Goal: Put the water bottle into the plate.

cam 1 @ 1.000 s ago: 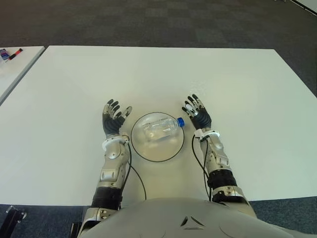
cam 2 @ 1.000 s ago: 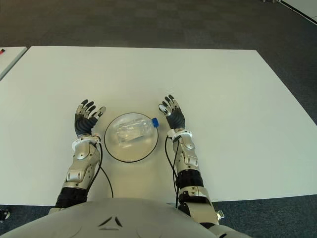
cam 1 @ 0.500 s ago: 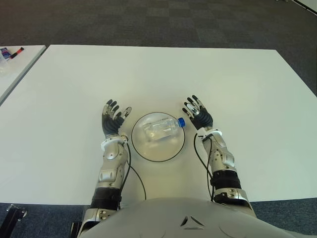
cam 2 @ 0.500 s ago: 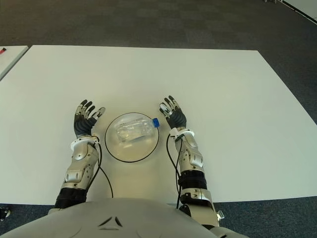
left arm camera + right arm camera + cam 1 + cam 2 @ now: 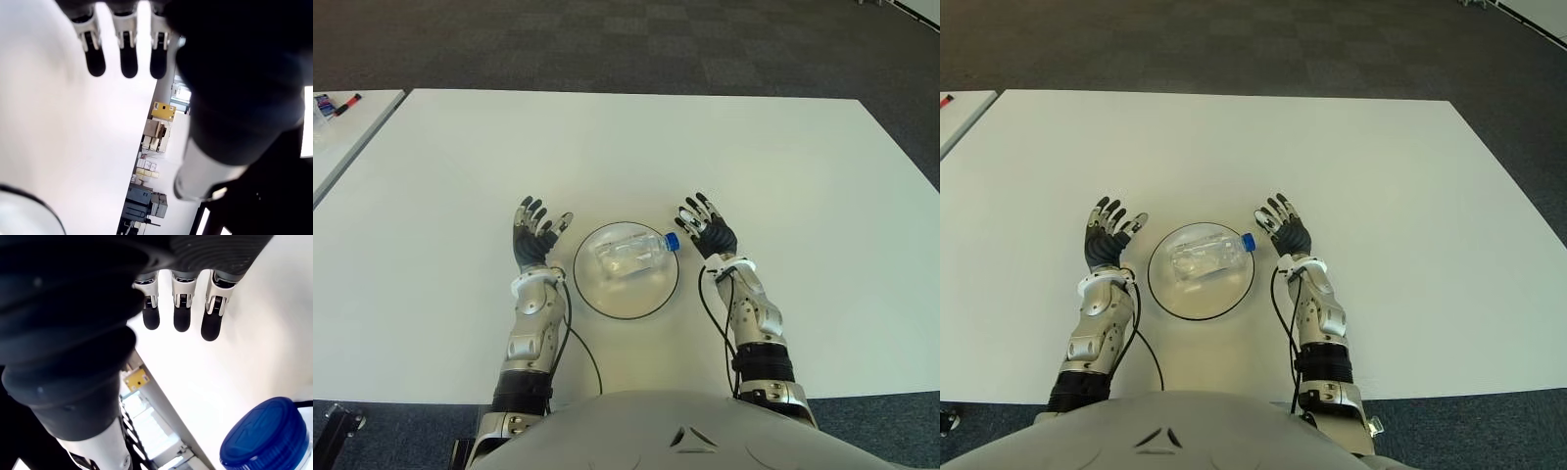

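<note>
Since the water bottle [image 5: 628, 255] already lies on its side inside the plate [image 5: 592, 294], with the blue cap [image 5: 672, 241] poking over the right rim, reads as a finished placement rather than a step in hand. Lies flat presumably because an upright bottle in a shallow dish would tip; on its side, held by the rim against rolling off across the white surface [image 5: 783, 166]. Left hand [image 5: 534, 235] just left of the plate, fingers [image 5: 128, 61] spread straight and holding nothing. Right hand [image 5: 705, 227] just right of the plate, near the cap but apart from it, fingers [image 5: 181, 318] likewise extended and empty, as the right wrist view confirms with the cap close by and untouched. Both palms flanking the dish, probably kept clear so as not to nudge the bottle. At the far left, on a neighbouring surface, a marker [image 5: 342, 102], of no concern to the job.
</note>
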Robot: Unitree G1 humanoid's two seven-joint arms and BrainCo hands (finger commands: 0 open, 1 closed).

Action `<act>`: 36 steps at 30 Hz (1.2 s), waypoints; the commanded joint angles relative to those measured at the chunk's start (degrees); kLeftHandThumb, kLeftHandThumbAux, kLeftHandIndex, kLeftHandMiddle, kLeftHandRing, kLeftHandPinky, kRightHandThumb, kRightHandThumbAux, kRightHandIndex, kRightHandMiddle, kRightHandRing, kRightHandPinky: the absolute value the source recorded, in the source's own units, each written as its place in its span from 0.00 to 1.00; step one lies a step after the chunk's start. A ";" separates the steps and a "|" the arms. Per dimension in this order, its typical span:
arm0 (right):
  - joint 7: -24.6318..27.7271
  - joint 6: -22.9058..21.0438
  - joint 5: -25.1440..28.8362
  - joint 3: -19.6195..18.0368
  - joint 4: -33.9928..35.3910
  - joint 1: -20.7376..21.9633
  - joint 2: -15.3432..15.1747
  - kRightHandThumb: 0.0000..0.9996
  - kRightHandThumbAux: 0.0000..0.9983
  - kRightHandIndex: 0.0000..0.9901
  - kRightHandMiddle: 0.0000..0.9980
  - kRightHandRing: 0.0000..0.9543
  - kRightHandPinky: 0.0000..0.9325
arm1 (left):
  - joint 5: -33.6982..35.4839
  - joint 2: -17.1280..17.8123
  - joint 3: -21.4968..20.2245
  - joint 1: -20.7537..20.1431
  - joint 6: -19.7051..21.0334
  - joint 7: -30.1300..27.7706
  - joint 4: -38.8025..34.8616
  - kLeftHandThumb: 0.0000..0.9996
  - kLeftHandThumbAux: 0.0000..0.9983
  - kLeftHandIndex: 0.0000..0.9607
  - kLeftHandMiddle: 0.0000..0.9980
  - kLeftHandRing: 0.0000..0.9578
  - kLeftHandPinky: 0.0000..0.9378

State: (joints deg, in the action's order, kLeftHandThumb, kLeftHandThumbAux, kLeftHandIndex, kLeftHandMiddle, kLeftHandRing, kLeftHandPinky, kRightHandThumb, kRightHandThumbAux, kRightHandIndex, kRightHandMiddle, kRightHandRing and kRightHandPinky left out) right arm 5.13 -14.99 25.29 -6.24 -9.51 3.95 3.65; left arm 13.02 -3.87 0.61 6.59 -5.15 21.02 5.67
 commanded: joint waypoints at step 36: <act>-6.13 23.41 -18.42 9.58 -12.96 -1.03 1.39 0.00 0.95 0.08 0.10 0.10 0.15 | -10.37 -1.94 1.61 1.11 -1.49 0.62 3.30 0.03 1.00 0.12 0.15 0.14 0.17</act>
State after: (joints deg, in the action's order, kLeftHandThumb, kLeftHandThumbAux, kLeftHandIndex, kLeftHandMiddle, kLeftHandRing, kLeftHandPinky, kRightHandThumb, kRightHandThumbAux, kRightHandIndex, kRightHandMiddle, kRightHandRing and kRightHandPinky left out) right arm 0.37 7.20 9.38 2.76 -19.44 2.68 3.36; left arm 4.91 -3.67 1.32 6.96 -7.05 21.09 7.55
